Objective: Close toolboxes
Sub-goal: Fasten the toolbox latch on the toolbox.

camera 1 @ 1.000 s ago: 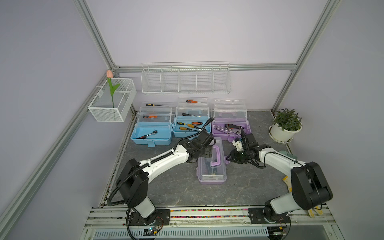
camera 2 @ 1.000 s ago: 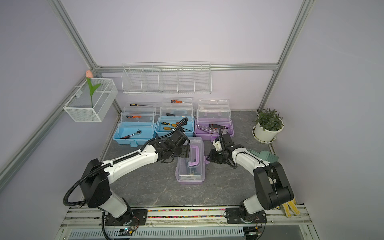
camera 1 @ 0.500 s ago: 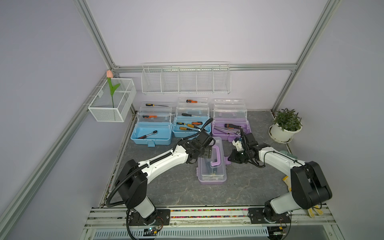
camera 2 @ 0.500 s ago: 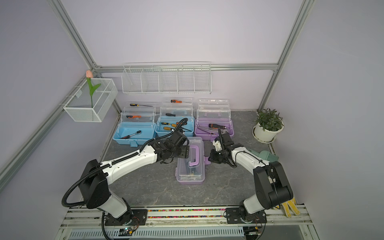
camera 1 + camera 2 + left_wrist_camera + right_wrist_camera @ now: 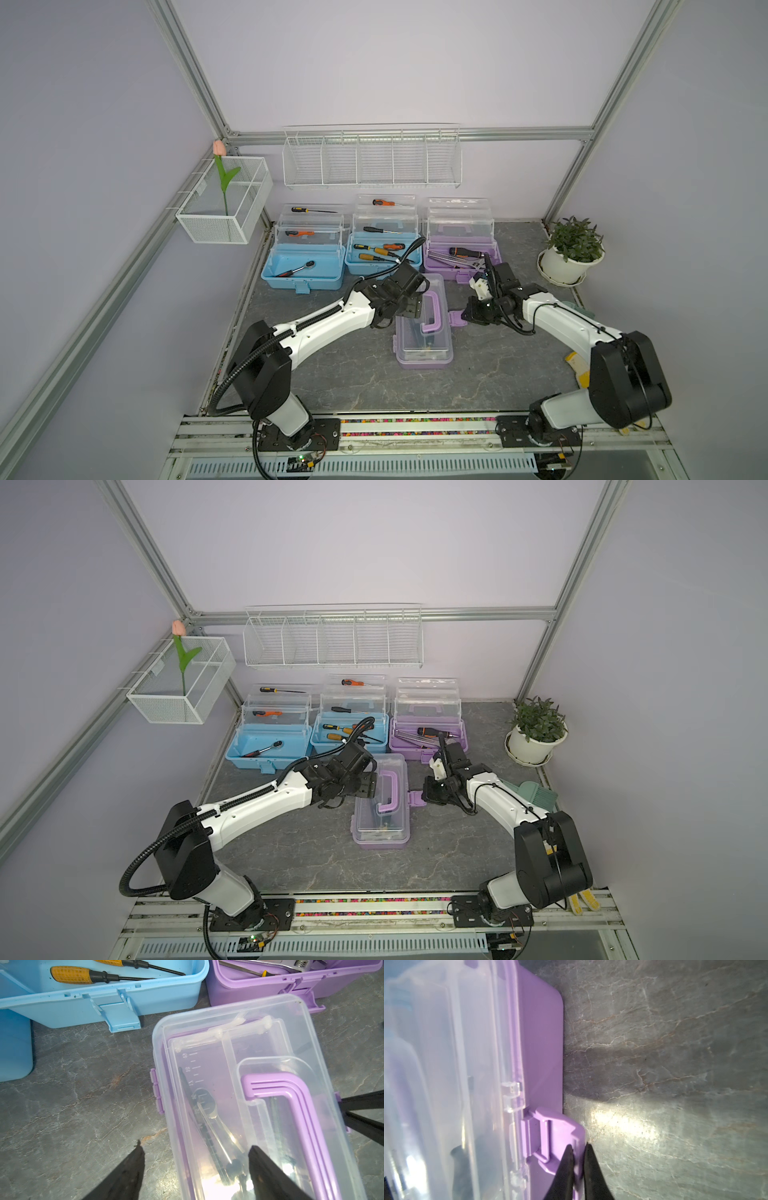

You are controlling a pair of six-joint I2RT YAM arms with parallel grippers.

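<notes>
The right fingers (image 5: 564, 1172) are pinched together on the outer edge of the purple latch (image 5: 556, 1136), which sticks outward from the side of the near purple toolbox (image 5: 422, 349). The left fingers (image 5: 128, 1172) stand wide apart with nothing between them. One hangs over the bare worktop (image 5: 332, 374) just beside that box, and the other hangs over its clear lid (image 5: 228, 1043), close to the purple handle (image 5: 303, 1115).

This toolbox sits in the middle of the worktop between the two arms with its lid down. Dark tools show through the plastic, too blurred to name.

Behind it, along the back wall, three more toolboxes stand in a row, all open with their clear trays stepped upward:
- The left blue toolbox (image 5: 324, 278) has a ratchet (image 5: 296, 269) in its base.
- The middle blue toolbox (image 5: 357, 266) holds screwdrivers (image 5: 376, 249).
- The back purple toolbox (image 5: 453, 272) is just beside the right arm's wrist.

A potted plant (image 5: 575, 241) stands in the far right corner. A long wire basket (image 5: 372, 170) hangs on the back wall, and a smaller wire basket (image 5: 216, 228) on the left wall holds a tulip.
</notes>
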